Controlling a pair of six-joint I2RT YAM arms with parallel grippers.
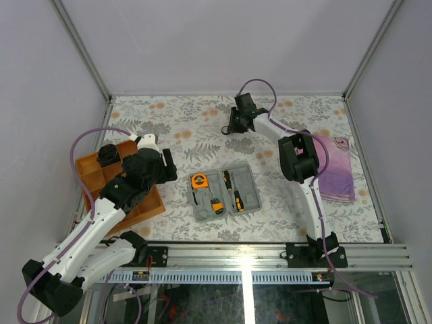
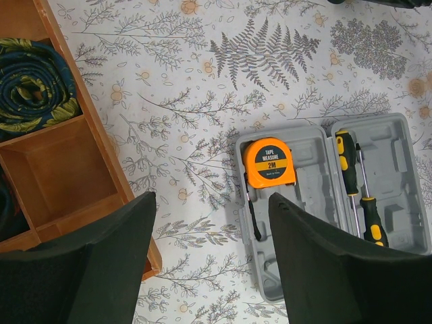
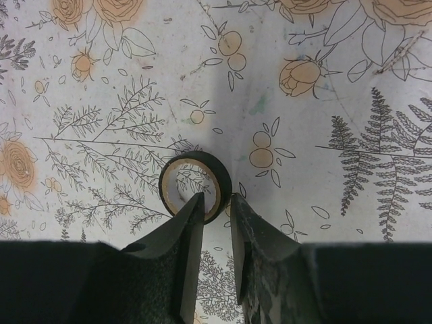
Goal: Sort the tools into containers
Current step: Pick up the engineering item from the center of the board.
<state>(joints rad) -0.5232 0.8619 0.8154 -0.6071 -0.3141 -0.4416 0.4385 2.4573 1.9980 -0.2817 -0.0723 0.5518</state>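
Black round tape ring: the right gripper, nearly closed, maybe pinches its rim. Next, lift it to the flat grey plastic case at six o'clock.

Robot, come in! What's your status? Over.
Left gripper open, empty. Right gripper straddling tape ring wall. Path to case looks clear.

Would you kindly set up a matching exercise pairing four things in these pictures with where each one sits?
Things:
1. tape measure
2. black tape ring
3. wooden tray
4. purple cloth

Places:
a. at the right edge of the top view
b. in the grey case
c. at the tips of the right fingers
d. at the left edge of the top view

Pairs: 1-b, 2-c, 3-d, 4-a
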